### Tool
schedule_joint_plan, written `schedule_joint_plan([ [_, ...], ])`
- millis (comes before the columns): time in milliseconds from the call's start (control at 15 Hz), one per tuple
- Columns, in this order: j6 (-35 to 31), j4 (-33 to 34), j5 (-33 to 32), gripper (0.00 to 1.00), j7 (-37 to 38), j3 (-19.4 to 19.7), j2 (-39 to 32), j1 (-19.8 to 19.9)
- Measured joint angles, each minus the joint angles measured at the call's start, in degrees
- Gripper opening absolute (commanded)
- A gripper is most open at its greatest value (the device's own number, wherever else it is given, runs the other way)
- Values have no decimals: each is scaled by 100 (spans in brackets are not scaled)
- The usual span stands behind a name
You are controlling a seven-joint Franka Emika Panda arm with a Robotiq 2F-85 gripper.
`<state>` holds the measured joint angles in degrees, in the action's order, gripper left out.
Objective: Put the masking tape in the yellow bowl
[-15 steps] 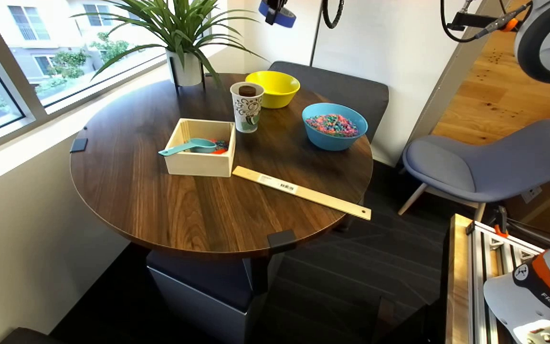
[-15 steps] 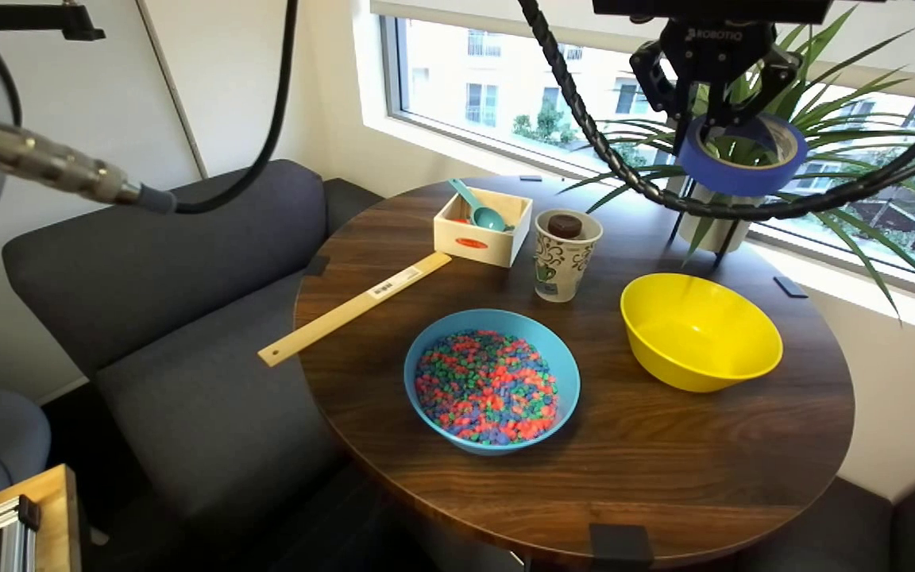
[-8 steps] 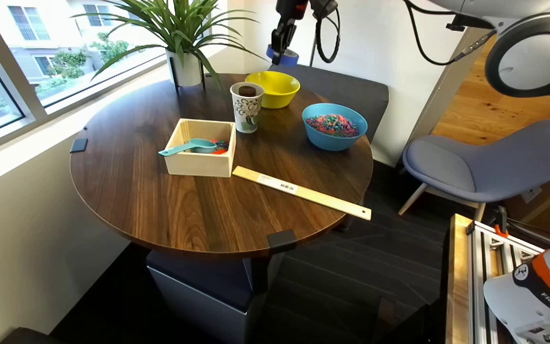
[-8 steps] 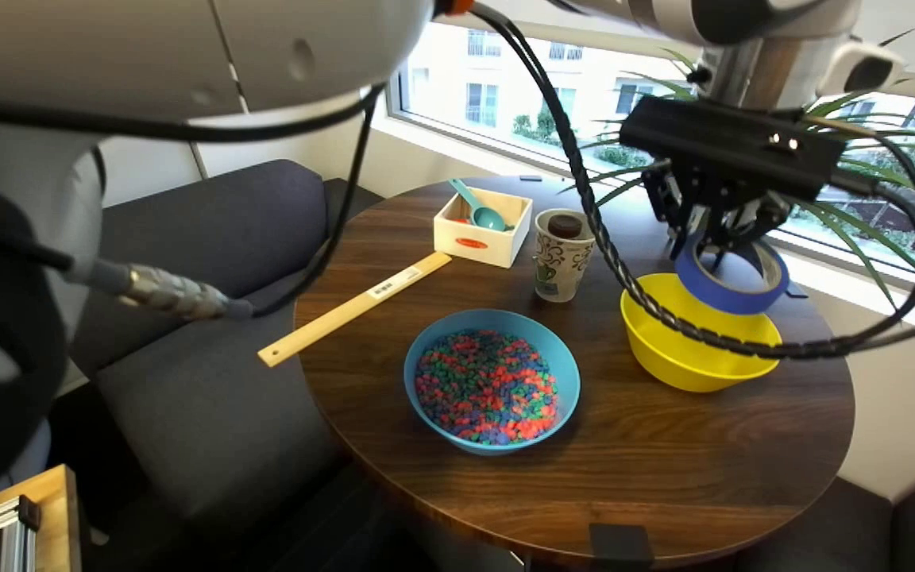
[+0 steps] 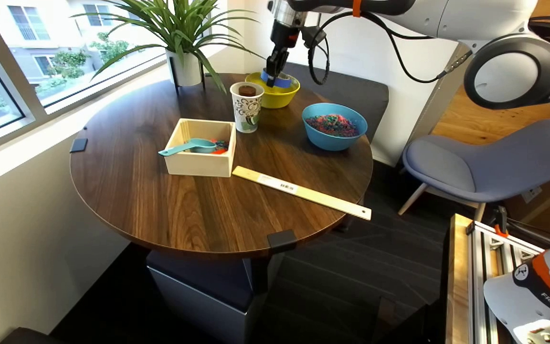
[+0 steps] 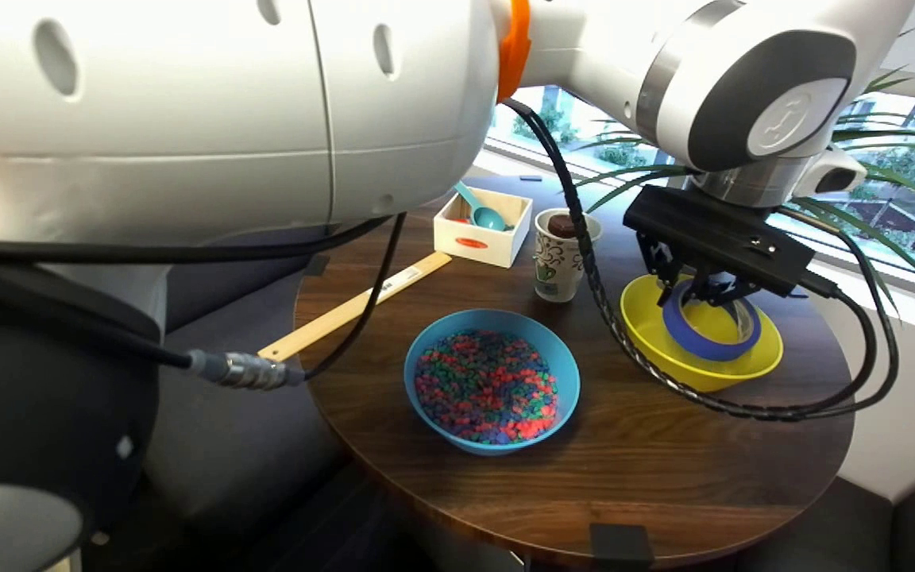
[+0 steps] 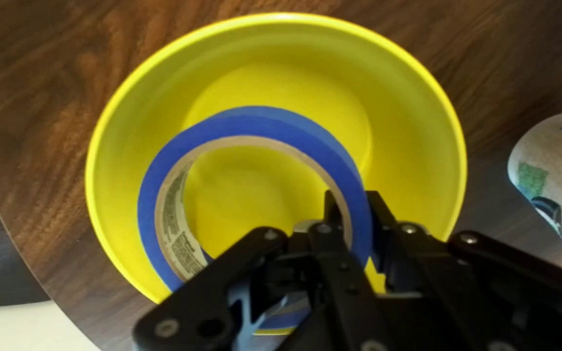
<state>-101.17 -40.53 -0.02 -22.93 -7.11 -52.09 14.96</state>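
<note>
The masking tape is a blue roll (image 5: 282, 82) with a tan core, also seen in the wrist view (image 7: 256, 122) and an exterior view (image 6: 712, 350). My gripper (image 7: 354, 214) is shut on one side of its ring, one finger inside the ring and one outside. In both exterior views the gripper (image 5: 272, 79) points down over the yellow bowl (image 5: 277, 101). The tape is tilted and within the bowl's opening. In the wrist view it lies inside the outline of the bowl (image 7: 398, 97); whether it touches the bottom I cannot tell. Fingers hide part of the ring.
A patterned paper cup (image 5: 247, 112) stands close beside the yellow bowl. A blue bowl of colored bits (image 6: 492, 449), a wooden box (image 5: 198, 165) with a teal scoop and a wooden ruler (image 5: 303, 192) are on the round table. A potted plant (image 5: 186, 69) stands behind.
My gripper has come down with the tape held in it, from high above the table to inside the yellow bowl's opening. The bowls, cup and box have not moved.
</note>
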Motion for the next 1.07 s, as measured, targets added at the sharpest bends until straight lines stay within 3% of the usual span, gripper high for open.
schedule_joint_plan([
  [67,4,5,0,41,-23,-38,1,-31],
  [200,12,6,0,48,-71,-86,0,-77],
  [600,14,143,-30,94,-81,-73,28,-89],
  [667,15,183,-30,99,-81,-74,71,-92],
  [867,284,283,-28,100,-80,-93,347,-106],
  [1067,1211,302,-30,100,-239,-102,849,-111],
])
